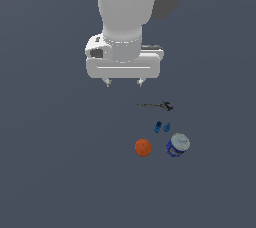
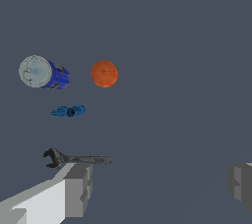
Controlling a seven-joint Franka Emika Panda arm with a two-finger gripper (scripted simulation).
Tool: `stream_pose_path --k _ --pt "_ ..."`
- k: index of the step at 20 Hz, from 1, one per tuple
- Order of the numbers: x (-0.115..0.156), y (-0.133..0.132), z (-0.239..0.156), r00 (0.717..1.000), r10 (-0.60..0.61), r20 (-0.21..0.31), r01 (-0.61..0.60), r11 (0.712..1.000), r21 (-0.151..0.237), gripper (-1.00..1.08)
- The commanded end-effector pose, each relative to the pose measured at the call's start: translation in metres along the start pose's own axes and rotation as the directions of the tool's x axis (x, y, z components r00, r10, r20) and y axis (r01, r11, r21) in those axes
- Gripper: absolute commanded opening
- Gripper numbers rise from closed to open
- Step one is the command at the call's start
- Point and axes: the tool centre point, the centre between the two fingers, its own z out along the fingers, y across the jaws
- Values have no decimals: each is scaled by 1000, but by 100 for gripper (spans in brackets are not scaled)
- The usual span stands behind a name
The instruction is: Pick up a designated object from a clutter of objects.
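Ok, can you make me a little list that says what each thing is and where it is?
pincer: open, holding nothing, above the floor
wrench: lying flat, closest thing to the pincer, jaw end toward the exterior view's right
two blue pieces: side by side, between wrench and jar
orange ball: beside the jar
blue jar: standing upright, pale lid

1. You see one flat surface filling both views, a plain dark slate grey-blue.
2. You get no walls, furniture or windows in either view; the surface runs to every edge.
3. Light is even and soft; you can make out only faint shading across the ground in the wrist view.
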Motion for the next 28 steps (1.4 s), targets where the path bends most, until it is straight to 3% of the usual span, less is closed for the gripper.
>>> stream_pose_path --k 1,17,23,28 --pt "0 0 0 1000 0 0 0 1000 0 100" --pt "0 -22 3 998 -61 -9 61 998 -30 100" --pt "-2 -32 24 989 -150 -5 150 988 -41 100" --pt "-7 -45 54 962 -275 3 274 960 -54 100"
